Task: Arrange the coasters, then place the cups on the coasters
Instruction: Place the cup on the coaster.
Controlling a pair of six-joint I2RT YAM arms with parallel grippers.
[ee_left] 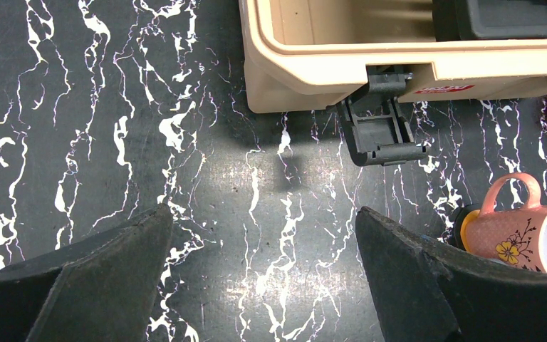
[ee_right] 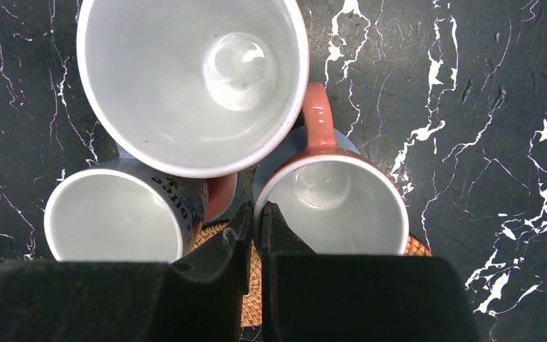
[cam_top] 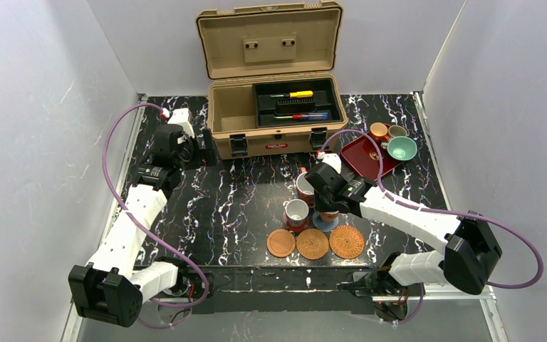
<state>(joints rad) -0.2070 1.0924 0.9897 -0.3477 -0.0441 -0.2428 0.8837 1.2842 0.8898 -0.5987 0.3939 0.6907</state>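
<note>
Black marble is all that lies beneath my left pincer (ee_left: 262, 214), which hangs spread wide and empty near the tan toolbox (cam_top: 271, 121). To its right, along the near edge, a wooden coaster (cam_top: 281, 243) and two woven coasters (cam_top: 312, 244) (cam_top: 346, 241) lie bare. Just beyond them my right pincer (ee_right: 256, 214) is pinched narrow on the wall of the salmon mug (ee_right: 335, 203), one finger inside and one outside. The mug stands on the blue-grey coaster (ee_right: 288, 146). The lettered mug (ee_right: 114, 221) and the tall mug (ee_right: 192, 78) crowd it closely. I judge that lifting by so thin a rim could let it tilt or slip, and any swing leftward would knock those neighbours. Far right, the orange cup (cam_top: 379, 132), olive cup (cam_top: 397, 130) and teal cup (cam_top: 402, 148) wait on the red tray (cam_top: 360, 160).
</note>
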